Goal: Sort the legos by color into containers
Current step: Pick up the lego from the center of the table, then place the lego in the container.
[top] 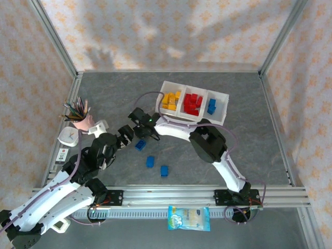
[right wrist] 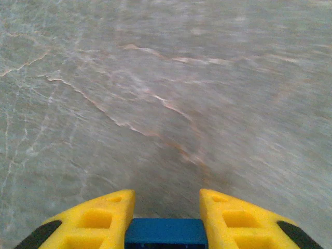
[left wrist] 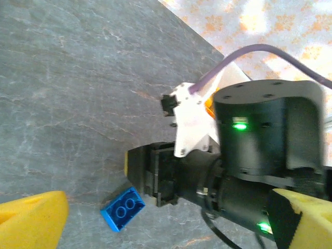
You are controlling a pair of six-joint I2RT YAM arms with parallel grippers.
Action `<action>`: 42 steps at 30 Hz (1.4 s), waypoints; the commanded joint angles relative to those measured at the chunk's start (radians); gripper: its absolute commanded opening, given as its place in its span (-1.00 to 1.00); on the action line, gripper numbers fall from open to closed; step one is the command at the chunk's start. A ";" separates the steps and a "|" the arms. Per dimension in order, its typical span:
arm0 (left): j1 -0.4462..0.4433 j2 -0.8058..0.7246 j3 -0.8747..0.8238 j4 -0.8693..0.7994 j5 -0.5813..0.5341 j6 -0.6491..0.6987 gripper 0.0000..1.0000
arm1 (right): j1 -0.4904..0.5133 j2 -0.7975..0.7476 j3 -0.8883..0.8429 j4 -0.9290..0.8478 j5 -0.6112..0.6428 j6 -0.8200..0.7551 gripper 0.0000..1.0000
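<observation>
The small blue studded plastic brick (right wrist: 166, 232) sits clamped deep between my right gripper's (right wrist: 166, 203) yellow fingers (right wrist: 98, 220). I judge the grip is for carrying it over the grey table (right wrist: 155, 78) to the white three-compartment plastic tray (top: 193, 89), whose end compartment has blue ones. The frame cuts off most of the brick, and I cannot tell whether the blue brick (left wrist: 123, 208) by my fingertips in the left wrist view is the same one.
</observation>
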 commanded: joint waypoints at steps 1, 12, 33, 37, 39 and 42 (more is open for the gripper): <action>0.005 0.049 0.037 0.111 0.058 0.076 0.98 | -0.063 -0.187 -0.080 0.020 0.018 0.083 -0.51; -0.013 0.393 0.162 0.391 0.269 0.240 0.98 | -0.358 -0.538 -0.395 0.033 0.121 0.213 -0.50; -0.048 0.716 0.300 0.594 0.381 0.304 0.98 | -0.747 -0.342 -0.331 0.050 0.297 0.191 -0.29; -0.048 0.714 0.311 0.578 0.376 0.309 0.98 | -0.746 -0.322 -0.290 0.032 0.295 0.184 -0.02; -0.048 0.708 0.312 0.574 0.371 0.312 0.98 | -0.747 -0.335 -0.293 0.037 0.283 0.183 0.07; -0.048 0.697 0.308 0.571 0.354 0.314 0.98 | -0.745 -0.352 -0.291 0.034 0.247 0.175 0.19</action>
